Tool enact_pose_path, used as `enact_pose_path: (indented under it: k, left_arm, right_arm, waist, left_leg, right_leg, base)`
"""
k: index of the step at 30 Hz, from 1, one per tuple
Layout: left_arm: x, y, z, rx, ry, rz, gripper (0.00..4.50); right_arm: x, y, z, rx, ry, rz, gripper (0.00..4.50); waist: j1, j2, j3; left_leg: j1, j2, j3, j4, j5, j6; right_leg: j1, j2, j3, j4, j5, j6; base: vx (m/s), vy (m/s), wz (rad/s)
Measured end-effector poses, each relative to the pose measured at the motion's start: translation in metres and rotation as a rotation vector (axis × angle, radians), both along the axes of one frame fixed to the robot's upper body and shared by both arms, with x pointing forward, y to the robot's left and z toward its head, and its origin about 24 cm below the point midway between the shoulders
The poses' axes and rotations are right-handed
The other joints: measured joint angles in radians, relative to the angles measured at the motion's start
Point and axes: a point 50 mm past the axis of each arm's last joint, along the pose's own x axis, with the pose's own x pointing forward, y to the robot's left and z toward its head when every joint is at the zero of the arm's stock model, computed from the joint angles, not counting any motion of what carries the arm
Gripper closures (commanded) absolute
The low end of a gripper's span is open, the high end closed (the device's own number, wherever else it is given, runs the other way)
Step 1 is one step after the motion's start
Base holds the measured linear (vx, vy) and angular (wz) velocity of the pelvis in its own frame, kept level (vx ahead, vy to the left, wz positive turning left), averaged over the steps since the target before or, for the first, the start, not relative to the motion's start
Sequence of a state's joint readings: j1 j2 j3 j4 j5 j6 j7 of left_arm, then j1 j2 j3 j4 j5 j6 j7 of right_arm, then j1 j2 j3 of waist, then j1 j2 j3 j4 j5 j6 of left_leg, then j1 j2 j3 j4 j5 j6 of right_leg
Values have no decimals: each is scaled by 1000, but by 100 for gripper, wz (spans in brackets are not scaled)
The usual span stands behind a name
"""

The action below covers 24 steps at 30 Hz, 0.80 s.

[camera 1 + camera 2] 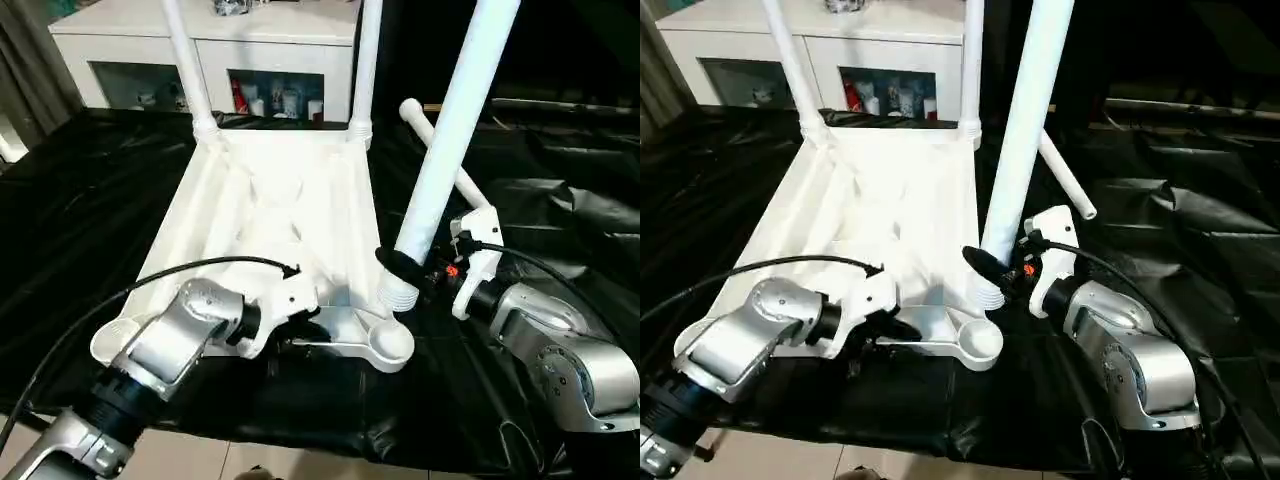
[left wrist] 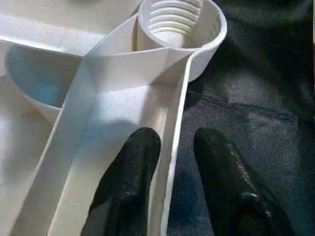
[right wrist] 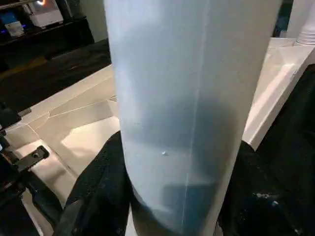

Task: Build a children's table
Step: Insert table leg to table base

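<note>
The white plastic tabletop [image 1: 290, 220] is lying upside down on black sheeting [image 1: 90, 220], two legs [image 1: 365, 60] standing in its far sockets. The left wrist view is showing threads inside the near socket [image 2: 172, 19], while the left gripper [image 2: 172, 172] is straddling the thin rim, fingers not quite pinching. The right gripper [image 1: 1002, 268] is grasping a smooth tubular leg [image 1: 1025, 120], tilted above that socket.

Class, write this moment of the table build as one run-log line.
left tool: straddling tabletop rim | right tool: holding leg above near-right corner socket | two legs fitted at far corners
</note>
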<state>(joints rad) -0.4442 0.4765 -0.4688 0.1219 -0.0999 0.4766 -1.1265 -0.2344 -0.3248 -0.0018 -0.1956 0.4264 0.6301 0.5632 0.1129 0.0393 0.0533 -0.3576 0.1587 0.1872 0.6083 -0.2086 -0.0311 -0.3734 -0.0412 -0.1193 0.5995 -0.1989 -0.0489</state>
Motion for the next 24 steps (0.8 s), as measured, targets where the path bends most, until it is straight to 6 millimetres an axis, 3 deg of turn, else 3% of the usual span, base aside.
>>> enact_pose_path:
  k: [9,13,16,24]
  left_arm:
    - [1,1,-1,25,-17,6,406]
    - [1,-1,-2,34,-36,-6,423]
    - [0,-3,-2,32,-39,-10,449]
    - [3,-4,-5,28,-71,57,450]
  right_arm:
    - [0,0,0,-6,-1,-2,259]
    - [0,0,0,-6,0,-1,259]
    - [0,0,0,-6,0,-1,259]
    - [7,0,1,-4,8,1,260]
  waist:
    - [0,0,0]
    - [0,0,0]
    - [-8,0,0]
    - [-26,0,0]
  left_leg:
    - [0,0,0,0,0,0]
    - [0,0,0,0,0,0]
    - [0,0,0,0,0,0]
    - [1,0,1,-1,1,2]
  right_leg:
    - [0,0,0,0,0,0]
    - [0,0,0,0,0,0]
    - [0,0,0,0,0,0]
    - [0,0,0,0,0,0]
  base:
    - [0,0,0]
    - [0,0,0]
    - [0,0,0]
    - [0,0,0]
